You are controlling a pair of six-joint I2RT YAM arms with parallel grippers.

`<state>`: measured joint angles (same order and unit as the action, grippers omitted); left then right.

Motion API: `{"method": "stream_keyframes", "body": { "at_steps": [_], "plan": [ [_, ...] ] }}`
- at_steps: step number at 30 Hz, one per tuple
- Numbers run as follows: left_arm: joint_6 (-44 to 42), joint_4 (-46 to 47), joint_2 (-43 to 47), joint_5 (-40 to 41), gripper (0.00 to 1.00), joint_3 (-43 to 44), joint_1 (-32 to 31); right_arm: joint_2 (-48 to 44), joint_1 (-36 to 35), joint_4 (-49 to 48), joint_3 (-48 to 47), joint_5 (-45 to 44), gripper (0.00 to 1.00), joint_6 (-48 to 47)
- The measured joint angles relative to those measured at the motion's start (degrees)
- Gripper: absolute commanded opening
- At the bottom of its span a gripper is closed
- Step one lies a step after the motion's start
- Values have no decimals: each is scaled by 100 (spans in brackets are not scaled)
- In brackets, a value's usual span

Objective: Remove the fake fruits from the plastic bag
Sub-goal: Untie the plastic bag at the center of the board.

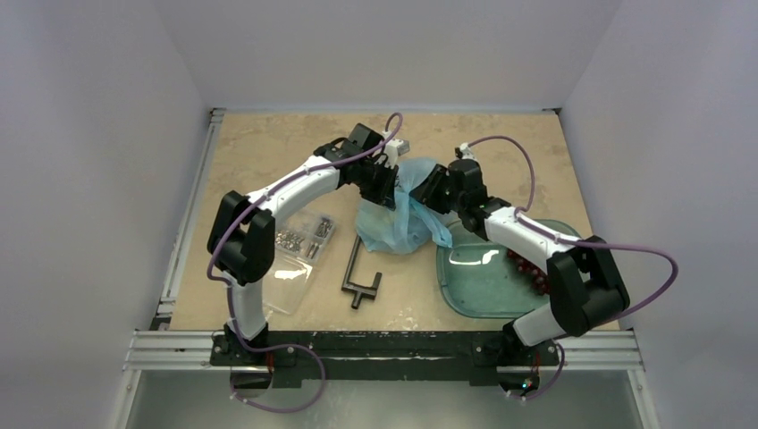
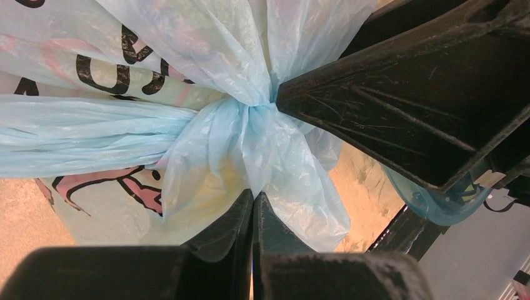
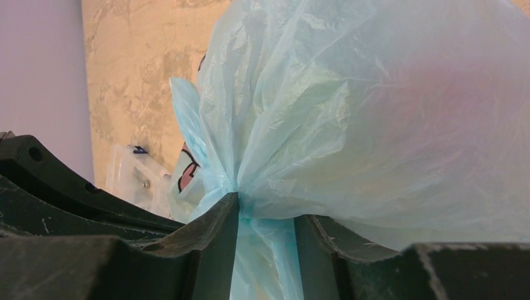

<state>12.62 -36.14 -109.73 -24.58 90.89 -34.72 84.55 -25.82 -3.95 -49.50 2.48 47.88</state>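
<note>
**Left end effector and right end effector both grip the bag**

We see the left clamped tight on a fold, the right narrow around the gathered neck. The bag sits mid-tabletop, just beside a green tray.

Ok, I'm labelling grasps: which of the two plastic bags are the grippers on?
The light-blue printed carrier bag; left gripper and right gripper both pinch its film. The clear bag of screws lies flat, untouched.

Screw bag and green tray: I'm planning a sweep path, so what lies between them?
The top view shows a black T-shaped tool and, farther back, the plastic bag, its lower part.
</note>
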Motion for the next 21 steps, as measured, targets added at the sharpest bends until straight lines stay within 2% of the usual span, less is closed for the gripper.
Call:
{"method": "stream_keyframes", "body": {
  "at_steps": [8,21],
  "plan": [
    [28,-2,2,79,0,-2,59,9,4,-111,2,26,0,131],
    [179,-2,2,125,0,31,404,-376,590,-120,35,664,0,63]
  ]
}}
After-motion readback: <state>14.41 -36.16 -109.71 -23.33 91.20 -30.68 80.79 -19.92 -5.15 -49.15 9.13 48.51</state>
